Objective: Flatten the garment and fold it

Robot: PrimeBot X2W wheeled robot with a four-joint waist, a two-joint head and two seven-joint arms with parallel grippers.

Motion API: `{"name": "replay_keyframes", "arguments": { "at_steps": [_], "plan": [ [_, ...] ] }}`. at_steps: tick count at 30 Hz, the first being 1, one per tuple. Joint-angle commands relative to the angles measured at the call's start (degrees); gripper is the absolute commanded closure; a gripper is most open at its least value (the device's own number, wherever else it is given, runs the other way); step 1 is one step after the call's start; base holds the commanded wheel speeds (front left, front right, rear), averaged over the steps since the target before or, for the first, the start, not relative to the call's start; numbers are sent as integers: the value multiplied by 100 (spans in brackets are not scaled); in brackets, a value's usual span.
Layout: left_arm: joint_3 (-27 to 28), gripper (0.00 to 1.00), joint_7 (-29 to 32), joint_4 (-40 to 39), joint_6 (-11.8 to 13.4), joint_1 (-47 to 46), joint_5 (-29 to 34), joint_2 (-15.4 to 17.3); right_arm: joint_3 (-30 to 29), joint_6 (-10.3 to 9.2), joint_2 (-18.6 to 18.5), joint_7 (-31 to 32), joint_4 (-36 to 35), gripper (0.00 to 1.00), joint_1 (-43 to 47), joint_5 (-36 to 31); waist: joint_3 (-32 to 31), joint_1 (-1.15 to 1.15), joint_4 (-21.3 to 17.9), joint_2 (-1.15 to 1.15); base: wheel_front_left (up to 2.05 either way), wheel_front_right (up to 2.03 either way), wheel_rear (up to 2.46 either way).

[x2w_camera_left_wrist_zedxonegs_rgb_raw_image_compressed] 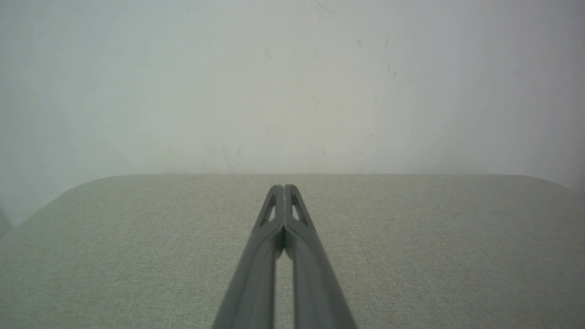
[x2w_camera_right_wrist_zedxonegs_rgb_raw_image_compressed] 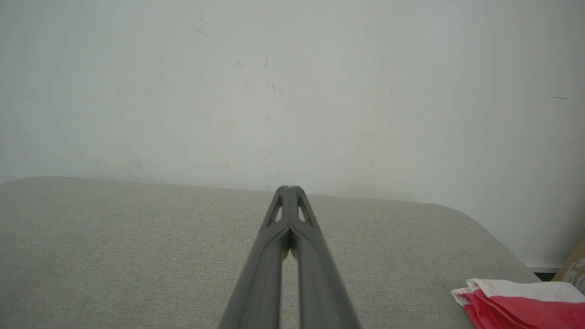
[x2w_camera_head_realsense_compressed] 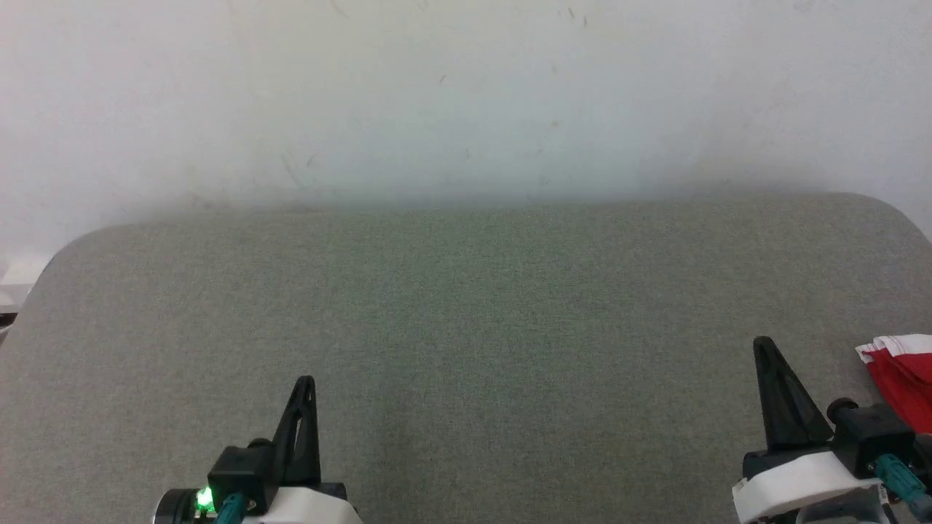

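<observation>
Left hand (x2w_camera_head_realsense_compressed: 306,382) is hovering at 7 o'clock over the grey tabletop (x2w_camera_head_realsense_compressed: 466,313), fingers pressed together and gripping nothing. Right hand (x2w_camera_head_realsense_compressed: 761,343), at 4 o'clock, is likewise closed and empty. The garment (x2w_camera_head_realsense_compressed: 899,371) is lying just beyond it on the tabletop's right edge, red with white trim.

Soft, even, diffuse light throughout. A faint shadow band runs where wall (x2w_camera_head_realsense_compressed: 466,109) meets worktop (x2w_camera_head_realsense_compressed: 466,327). Wrist views darken toward their corners.

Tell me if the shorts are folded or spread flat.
Folded, it seems: the shorts lie in stacked red-and-white layers at the table's right edge.
</observation>
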Motion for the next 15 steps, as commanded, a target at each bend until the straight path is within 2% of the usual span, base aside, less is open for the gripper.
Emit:
{"name": "replay_keyframes", "arguments": {
  "at_steps": [1,15],
  "plan": [
    [14,100,34,-16,-11,-14,15,0,9,0,2,36,-10,100,-11,-5,4,0,1,0,0,0,0],
    [74,100,198,-78,-51,-69,77,-2,47,-2,6,182,-50,100,-54,-28,47,0,9,0,0,0,0]
  ]
}}
